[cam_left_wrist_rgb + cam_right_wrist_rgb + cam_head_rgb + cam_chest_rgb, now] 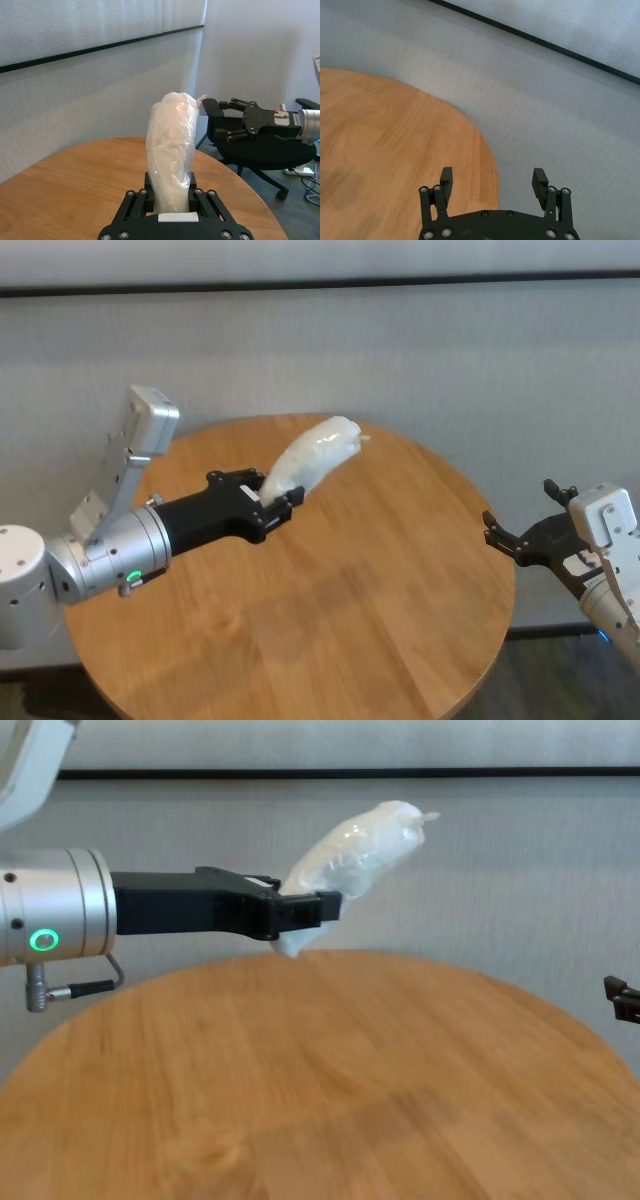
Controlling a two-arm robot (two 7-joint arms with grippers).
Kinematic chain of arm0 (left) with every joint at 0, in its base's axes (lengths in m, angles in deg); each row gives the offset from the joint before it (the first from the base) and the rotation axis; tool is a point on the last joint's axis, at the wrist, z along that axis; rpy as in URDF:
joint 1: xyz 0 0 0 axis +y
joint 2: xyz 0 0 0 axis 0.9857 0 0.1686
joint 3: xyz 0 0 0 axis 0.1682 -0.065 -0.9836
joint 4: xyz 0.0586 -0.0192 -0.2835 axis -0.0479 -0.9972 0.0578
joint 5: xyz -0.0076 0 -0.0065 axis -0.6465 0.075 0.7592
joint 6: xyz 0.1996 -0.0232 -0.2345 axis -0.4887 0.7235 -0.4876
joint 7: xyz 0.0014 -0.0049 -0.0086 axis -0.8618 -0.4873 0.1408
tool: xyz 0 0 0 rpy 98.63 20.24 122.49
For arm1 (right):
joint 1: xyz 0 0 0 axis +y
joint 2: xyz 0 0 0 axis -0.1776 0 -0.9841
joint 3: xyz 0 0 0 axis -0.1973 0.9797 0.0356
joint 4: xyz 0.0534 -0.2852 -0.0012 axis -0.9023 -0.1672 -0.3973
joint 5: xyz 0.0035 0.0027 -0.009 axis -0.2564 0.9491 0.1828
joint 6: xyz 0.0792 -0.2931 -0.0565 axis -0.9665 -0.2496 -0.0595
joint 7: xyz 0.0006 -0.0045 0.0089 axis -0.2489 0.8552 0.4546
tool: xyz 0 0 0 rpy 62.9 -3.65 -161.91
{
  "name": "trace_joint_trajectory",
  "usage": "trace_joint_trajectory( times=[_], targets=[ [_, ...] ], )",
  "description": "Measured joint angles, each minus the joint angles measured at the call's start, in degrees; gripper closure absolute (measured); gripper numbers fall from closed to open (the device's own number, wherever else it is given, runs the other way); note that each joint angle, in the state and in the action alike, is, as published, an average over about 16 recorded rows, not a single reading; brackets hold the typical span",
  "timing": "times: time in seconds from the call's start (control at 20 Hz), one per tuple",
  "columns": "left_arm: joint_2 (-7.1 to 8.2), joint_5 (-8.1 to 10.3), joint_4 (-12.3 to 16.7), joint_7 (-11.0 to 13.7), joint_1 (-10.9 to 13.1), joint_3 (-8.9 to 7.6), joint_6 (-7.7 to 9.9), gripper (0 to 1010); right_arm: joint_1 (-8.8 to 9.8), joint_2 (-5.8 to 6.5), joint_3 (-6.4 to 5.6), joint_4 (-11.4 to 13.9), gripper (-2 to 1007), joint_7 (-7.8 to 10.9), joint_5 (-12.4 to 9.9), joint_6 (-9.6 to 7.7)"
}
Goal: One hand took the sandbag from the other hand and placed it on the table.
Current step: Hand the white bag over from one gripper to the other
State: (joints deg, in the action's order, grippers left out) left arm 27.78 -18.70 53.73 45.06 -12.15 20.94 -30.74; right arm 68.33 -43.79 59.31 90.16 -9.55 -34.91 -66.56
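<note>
Round wooden table (330, 1100) fills the foreground | left gripper (282, 502), green-lit wrist, held above the table, fingers clamped on the lower end of the white sandbag (312, 460), which juts up and away, clear of the tabletop | right gripper (508, 540) just past the table's right edge, fingers spread wide, holding nothing

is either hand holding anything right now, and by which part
The left hand is shut on the white sandbag at its lower end, above the table. The right hand is open and holds nothing.
</note>
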Motion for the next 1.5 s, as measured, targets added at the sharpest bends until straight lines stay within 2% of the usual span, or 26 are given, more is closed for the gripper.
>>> trace_joint_trajectory(
  times=[0.55,1.5],
  targets=[
    [1.05,0.9,2.01,-0.28,0.65,1.43,0.91,631,0.0,0.0,0.0,0.0,4,0.0,0.0,0.0],
    [0.99,0.83,1.88,-0.26,0.61,1.41,1.06,631,0.0,0.0,0.0,0.0,4,0.0,0.0,0.0]
  ],
)
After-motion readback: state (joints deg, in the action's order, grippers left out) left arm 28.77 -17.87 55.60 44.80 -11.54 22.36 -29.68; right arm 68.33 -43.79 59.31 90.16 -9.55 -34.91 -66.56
